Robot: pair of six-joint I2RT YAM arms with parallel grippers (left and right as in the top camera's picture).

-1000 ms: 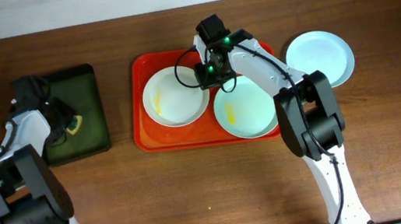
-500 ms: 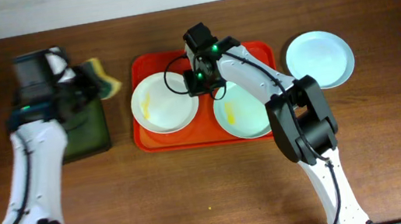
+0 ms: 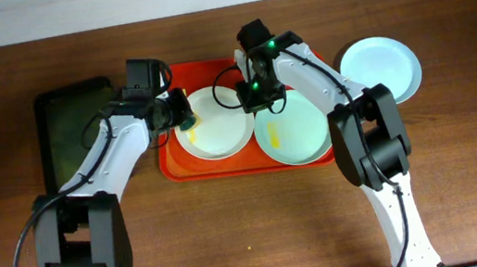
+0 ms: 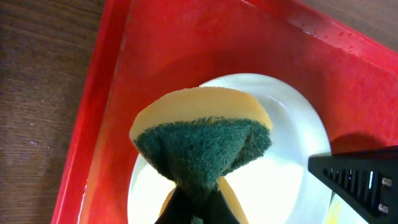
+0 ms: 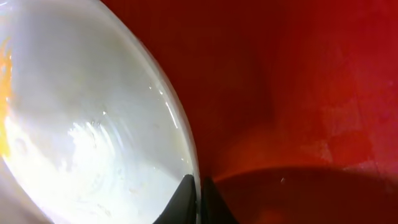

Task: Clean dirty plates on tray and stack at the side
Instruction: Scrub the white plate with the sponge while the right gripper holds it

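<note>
You had one red tray point(image 3: 224, 166) lying along the far edge of the surface point(image 3: 253, 234), about midway between its left and right edges, with its long axis parallel to that far edge. Three plates were in view, all lying flat. Two sat side by side in the tray: the white plate point(image 3: 220, 131) in its left half and the smeared blue-green plate point(image 3: 300, 139) in its right half, closer to the tray's near rim. The white plate carried a yellowish streak point(image 3: 188, 122) on its left part, and the smeared blue-green plate had another near its centre. The third, the outer blue-green plate point(image 3: 384, 71), rested directly on the surface just past the tray's right end, toward the far right corner.

Your left tool point(image 3: 175, 114) was clenched on one sponge point(image 4: 202, 140), its green scouring face toward the wrist camera with yellow foam behind, held over the white plate's left part; you could not tell whether it touched the plate. Your right tool point(image 5: 199, 194) was pinched onto the white plate's right rim, a finger on each side of it. One dark green-black tray point(image 3: 60, 130) lay toward the far left corner, its long axis running from the far edge toward the near edge
</note>
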